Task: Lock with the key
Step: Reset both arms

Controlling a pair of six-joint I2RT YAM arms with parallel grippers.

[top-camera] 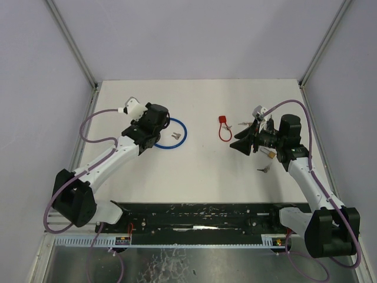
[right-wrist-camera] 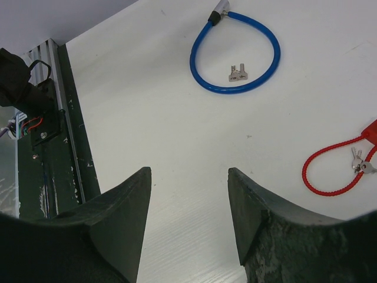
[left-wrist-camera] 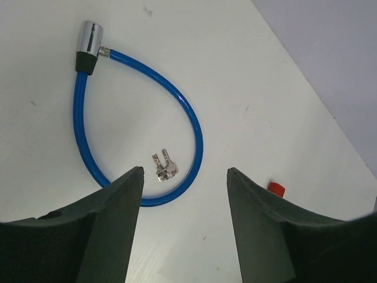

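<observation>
- Above the blue cable lock [left-wrist-camera: 194, 127], the left gripper [left-wrist-camera: 185, 174] hangs with jaws apart, grasping nothing. The keys [left-wrist-camera: 164, 166] lie flat on the table inside the blue loop.
- Right gripper [right-wrist-camera: 188, 174]: jaws parted and empty, near a red cable lock [top-camera: 222, 119].
- Risk: the small, flat keys may skid on the smooth top or slip from the pads. Picking the second key set [right-wrist-camera: 358, 165] beside the red lock would probably not fit.
- Setting: white table [top-camera: 194, 177], plain pale walls [top-camera: 194, 35].
</observation>
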